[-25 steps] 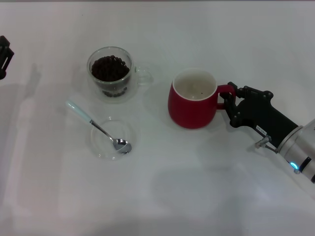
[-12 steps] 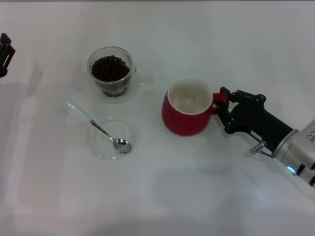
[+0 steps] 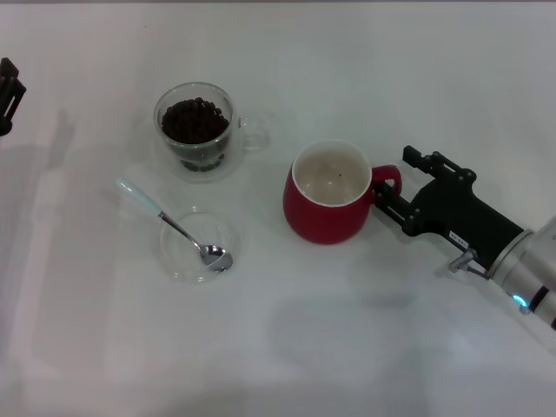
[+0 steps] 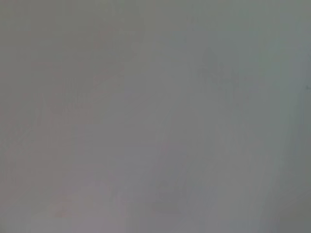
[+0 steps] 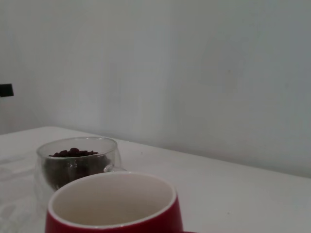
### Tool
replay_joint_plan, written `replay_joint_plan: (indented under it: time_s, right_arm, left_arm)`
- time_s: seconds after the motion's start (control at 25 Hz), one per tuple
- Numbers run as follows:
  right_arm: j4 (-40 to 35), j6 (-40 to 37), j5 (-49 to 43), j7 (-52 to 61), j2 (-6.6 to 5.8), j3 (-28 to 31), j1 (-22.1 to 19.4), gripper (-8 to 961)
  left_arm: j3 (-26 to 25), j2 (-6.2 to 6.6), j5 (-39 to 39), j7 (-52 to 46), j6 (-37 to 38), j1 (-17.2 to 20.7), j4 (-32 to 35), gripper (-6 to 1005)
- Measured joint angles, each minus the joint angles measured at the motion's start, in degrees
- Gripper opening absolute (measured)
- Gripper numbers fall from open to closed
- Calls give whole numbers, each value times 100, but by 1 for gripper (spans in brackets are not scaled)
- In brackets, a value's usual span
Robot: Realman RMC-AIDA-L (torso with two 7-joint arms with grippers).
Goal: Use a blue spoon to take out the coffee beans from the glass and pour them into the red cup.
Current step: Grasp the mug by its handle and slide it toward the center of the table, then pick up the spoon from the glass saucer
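Note:
The red cup (image 3: 328, 193) stands upright at mid-table, its handle (image 3: 387, 180) pointing right. My right gripper (image 3: 393, 179) is open, one finger on each side of the handle, not clamping it. The glass (image 3: 195, 126) with the coffee beans (image 3: 194, 120) stands to the far left of the cup. The blue spoon (image 3: 172, 225) lies with its metal bowl in a clear saucer (image 3: 178, 263) and its pale handle pointing to the far left. The right wrist view shows the red cup (image 5: 114, 208) close up and the glass (image 5: 73, 167) with the beans (image 5: 73, 152) behind it. My left gripper (image 3: 7, 94) is parked at the left edge.
The white table (image 3: 287, 347) carries only these things. The saucer sits in front of the glass, left of the cup. The left wrist view shows only a plain grey surface.
My right gripper slid the red cup a little to the left by its handle, then spread its fingers off the handle. The glass, spoon and saucer have not moved.

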Motion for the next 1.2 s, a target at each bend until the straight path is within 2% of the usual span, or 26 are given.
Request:
replay_joint_plan:
  time_s: [0.16,0.44,0.72,1.0,1.08,1.2]
  right_arm:
    - [91,-54,-93,406,-31,-24,-12,620]
    - [413,-613,-340,982,-33,-26,-84,868]
    - [1121,-1305,-782,1948,-43,-26,-30,865]
    - [1680,-2095,-725,2158,-30,111,-161,864]
    - [1813,-2336,-692,2166,-26,336,-210,863]
    - [1880,-2554,-675,2038,-20,1032,-287,862]
  left_arm:
    - [0,0,0,-1,0,2,0,896]
    - [-8,0,0,-4,0,14,0,897]
    - [-8,0,0,-4,0,27,0,897]
    - [-19,0,-1,-39,20,91,3,896]
    - [-21,0,-13,-253,126,173,15,896]
    - [9,6,40,-1019,359,332,-3,896]
